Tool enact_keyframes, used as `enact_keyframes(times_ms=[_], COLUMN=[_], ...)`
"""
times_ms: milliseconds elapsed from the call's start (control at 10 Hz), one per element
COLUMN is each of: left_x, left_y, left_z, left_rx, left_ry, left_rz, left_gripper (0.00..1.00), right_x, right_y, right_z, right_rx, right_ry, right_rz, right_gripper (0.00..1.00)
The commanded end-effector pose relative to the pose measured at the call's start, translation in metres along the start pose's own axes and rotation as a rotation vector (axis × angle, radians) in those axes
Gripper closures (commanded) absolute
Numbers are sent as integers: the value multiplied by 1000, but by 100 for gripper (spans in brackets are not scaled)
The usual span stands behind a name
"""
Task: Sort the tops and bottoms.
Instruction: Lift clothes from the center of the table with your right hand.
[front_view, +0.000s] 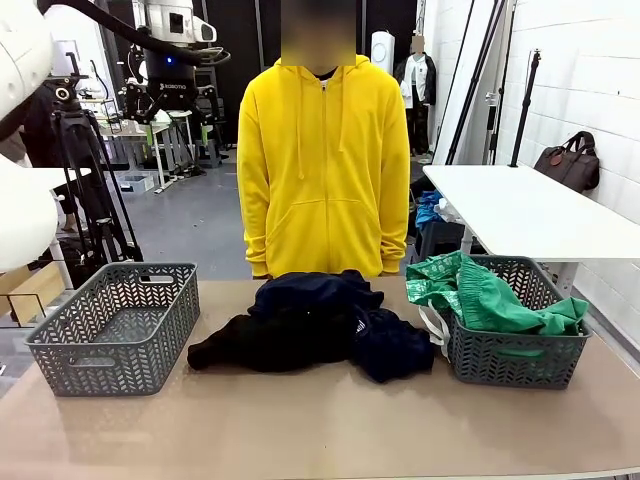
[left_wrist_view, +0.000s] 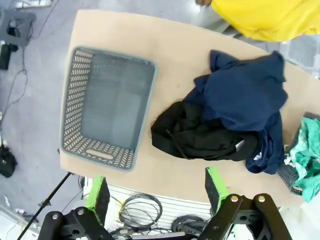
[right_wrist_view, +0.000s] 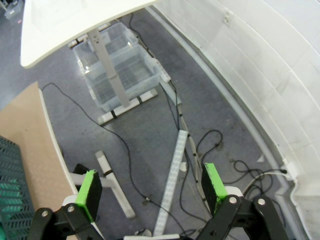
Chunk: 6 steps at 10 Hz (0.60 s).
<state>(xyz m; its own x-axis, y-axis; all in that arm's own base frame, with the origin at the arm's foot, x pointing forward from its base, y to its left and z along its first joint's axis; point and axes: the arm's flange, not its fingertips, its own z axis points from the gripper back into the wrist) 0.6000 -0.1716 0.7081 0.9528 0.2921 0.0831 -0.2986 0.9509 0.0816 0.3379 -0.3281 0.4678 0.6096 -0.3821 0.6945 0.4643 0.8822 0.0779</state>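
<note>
1. Facing the person (front_view: 322, 160) at 12 o'clock, the front view has a navy garment (front_view: 315, 292) heaped on a black garment (front_view: 245, 347) mid-table (front_view: 320, 425). The left basket (front_view: 115, 345) is at 9 o'clock of the heap. A green garment (front_view: 490, 300) spills over the right basket (front_view: 510, 362) at 3 o'clock.
2. Left wrist view: the left gripper (left_wrist_view: 156, 189) hangs above the table's near edge, fingers (left_wrist_view: 98, 197) spread wide, holding nothing. The left basket (left_wrist_view: 75, 100) lies at 10 o'clock and the black garment (left_wrist_view: 195, 137) near centre. The navy garment (left_wrist_view: 245, 95) overlaps it at 2 o'clock, and the green garment (left_wrist_view: 312, 150) is at 4 o'clock.
3. Right wrist view: the right gripper (right_wrist_view: 150, 182), fingers (right_wrist_view: 89, 192) spread and empty, hangs over the floor (right_wrist_view: 150, 115) beside the table (right_wrist_view: 30, 130). The right basket (right_wrist_view: 9, 167) with the green garment (right_wrist_view: 10, 206) is at 8 o'clock.
</note>
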Motion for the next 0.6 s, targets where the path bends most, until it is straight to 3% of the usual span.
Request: enact_keyframes(times_ms=[0, 100, 300, 500], left_x=[9, 2, -15, -46], left_y=[63, 112, 168, 177], left_z=[-75, -105, -131, -167], left_rx=[32, -6, -93, -175], left_ry=[126, 176, 201, 160], left_rz=[60, 142, 242, 210], left_gripper=[0, 0, 0, 0], right_x=[-1, -1, -1, -1], right_y=[1, 1, 1, 1], right_z=[1, 1, 1, 1], right_rx=[-3, -3, -3, -3], right_ry=[6, 6, 6, 6], right_rz=[12, 12, 12, 12], right_gripper=[0, 0, 0, 0])
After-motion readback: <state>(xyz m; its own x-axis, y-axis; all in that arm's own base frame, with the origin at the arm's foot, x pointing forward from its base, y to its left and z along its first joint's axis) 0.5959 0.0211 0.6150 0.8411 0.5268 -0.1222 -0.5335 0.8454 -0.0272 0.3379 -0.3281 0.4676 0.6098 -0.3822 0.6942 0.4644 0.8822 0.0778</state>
